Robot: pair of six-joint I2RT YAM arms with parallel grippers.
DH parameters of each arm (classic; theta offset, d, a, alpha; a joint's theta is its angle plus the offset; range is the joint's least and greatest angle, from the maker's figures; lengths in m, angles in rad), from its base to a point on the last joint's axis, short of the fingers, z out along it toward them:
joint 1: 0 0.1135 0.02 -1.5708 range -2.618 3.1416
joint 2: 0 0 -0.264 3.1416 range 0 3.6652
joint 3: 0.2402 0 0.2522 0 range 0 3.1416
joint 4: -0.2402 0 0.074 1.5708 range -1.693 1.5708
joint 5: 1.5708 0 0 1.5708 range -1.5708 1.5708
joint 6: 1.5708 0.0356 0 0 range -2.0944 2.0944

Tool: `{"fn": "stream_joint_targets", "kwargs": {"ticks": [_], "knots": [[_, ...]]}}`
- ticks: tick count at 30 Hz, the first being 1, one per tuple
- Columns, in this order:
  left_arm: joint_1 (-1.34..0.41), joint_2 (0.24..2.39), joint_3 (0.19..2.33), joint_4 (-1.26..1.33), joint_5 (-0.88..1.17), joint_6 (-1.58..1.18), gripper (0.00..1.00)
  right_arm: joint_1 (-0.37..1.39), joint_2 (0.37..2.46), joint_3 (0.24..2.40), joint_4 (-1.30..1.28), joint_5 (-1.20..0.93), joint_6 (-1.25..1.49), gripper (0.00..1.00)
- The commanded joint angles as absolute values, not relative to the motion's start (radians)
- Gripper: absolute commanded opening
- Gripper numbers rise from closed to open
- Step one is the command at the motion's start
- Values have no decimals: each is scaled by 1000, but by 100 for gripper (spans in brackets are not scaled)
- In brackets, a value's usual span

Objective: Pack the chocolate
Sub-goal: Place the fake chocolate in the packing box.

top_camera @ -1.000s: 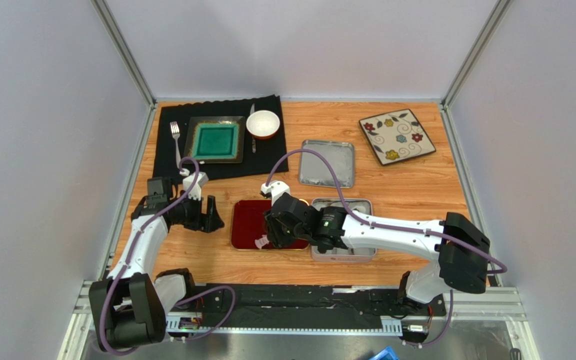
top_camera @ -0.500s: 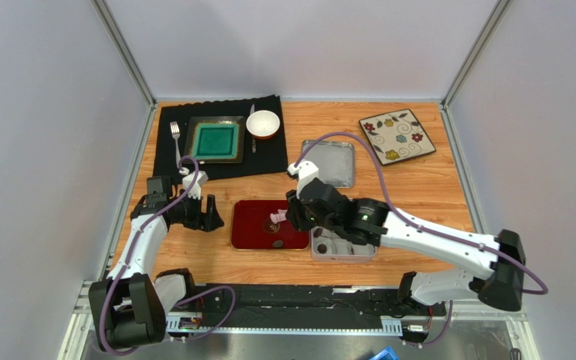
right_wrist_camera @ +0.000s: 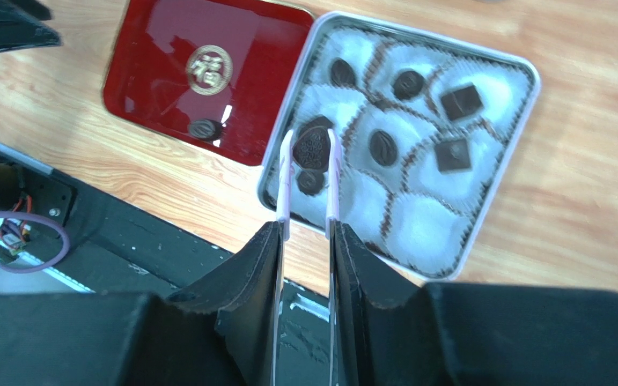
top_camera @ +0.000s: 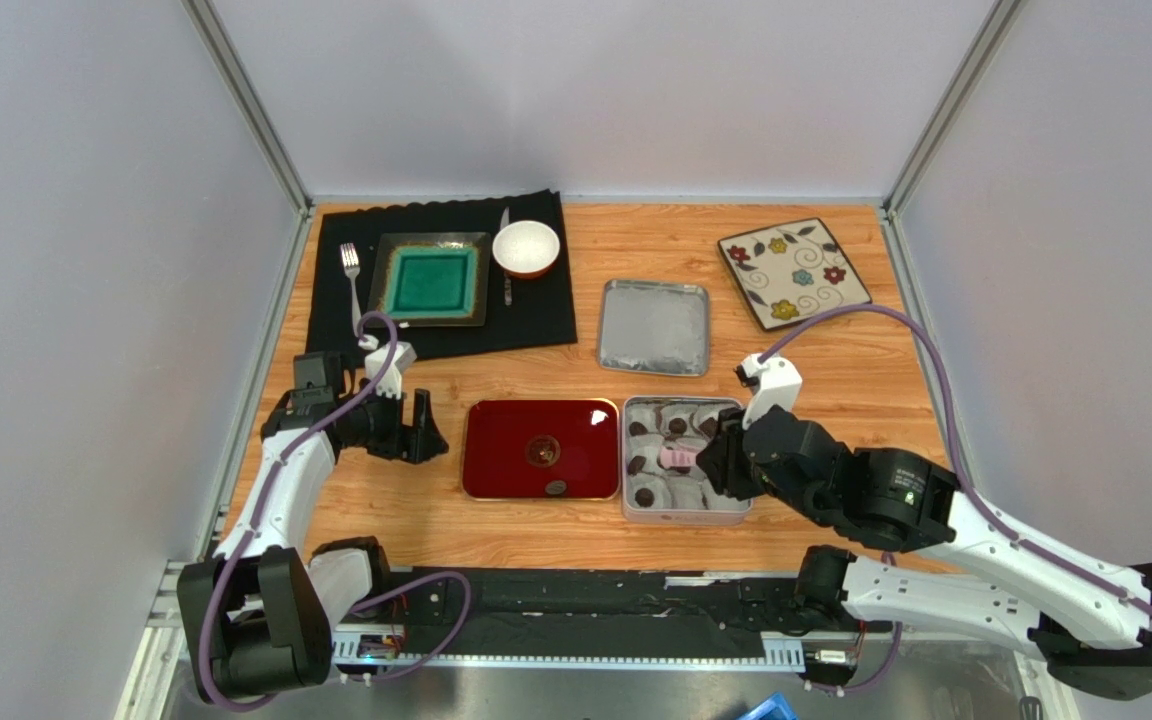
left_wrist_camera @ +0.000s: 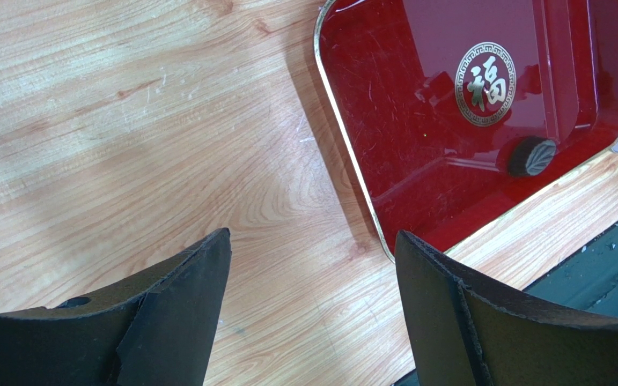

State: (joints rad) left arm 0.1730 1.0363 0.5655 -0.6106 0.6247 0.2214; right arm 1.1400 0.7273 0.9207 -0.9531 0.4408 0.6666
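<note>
The open tin holds white paper cups, several with dark chocolate pieces. My right gripper is shut on pale pink tongs. The tong tips pinch a round chocolate over the tin's left side. In the top view the right gripper hovers over the tin and the tongs point left. One chocolate lies on the red tray and also shows in the left wrist view. My left gripper is open and empty over bare wood left of the tray.
The tin's lid lies behind the tin. A black mat at the back left carries a green plate, a fork and a white bowl. A floral plate lies at the back right.
My right arm has swung right, from over the red tray to over the tin, carrying a chocolate in the tongs. The left arm has not moved.
</note>
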Motion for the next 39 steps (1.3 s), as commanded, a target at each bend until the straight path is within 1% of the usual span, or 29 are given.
{"fn": "stream_joint_targets", "kwargs": {"ticks": [1, 8, 25, 29, 33, 39], "knots": [[183, 1026, 603, -614, 657, 222, 83, 1140, 718, 936, -1101, 505, 788, 11], [179, 1026, 603, -614, 660, 222, 83, 1140, 768, 939, -1197, 520, 873, 12], [181, 1035, 601, -606, 664, 218, 83, 1140, 791, 874, -1022, 446, 822, 17], [181, 1032, 601, -606, 663, 219, 83, 1140, 793, 871, -1023, 448, 824, 19], [183, 1032, 601, -607, 663, 219, 83, 1138, 784, 867, -1031, 454, 830, 28], [183, 1029, 603, -609, 672, 215, 83, 1140, 779, 870, -1042, 456, 836, 34]]}}
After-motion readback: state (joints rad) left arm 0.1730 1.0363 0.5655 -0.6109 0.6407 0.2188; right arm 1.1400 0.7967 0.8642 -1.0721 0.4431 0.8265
